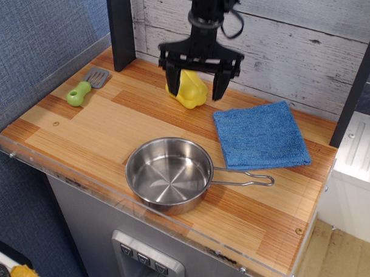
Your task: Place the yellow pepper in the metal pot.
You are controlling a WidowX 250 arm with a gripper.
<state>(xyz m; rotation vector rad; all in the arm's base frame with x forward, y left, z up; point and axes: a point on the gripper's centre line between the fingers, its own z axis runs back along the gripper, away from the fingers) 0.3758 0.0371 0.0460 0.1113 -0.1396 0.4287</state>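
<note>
The yellow pepper (189, 93) lies on the wooden counter near the back wall, with its left part hidden behind a finger. My gripper (196, 86) hangs over it with its two black fingers spread wide, one on each side of the pepper, and it is open and holds nothing. The metal pot (168, 174) stands empty near the front edge, with its wire handle (247, 179) pointing right. The pot is well in front of the pepper and the gripper.
A folded blue cloth (261, 136) lies right of the pepper, behind the pot handle. A green-handled spatula (84, 89) lies at the back left. A dark post (120, 27) stands at the back left. A clear acrylic lip (68, 174) runs along the counter's front.
</note>
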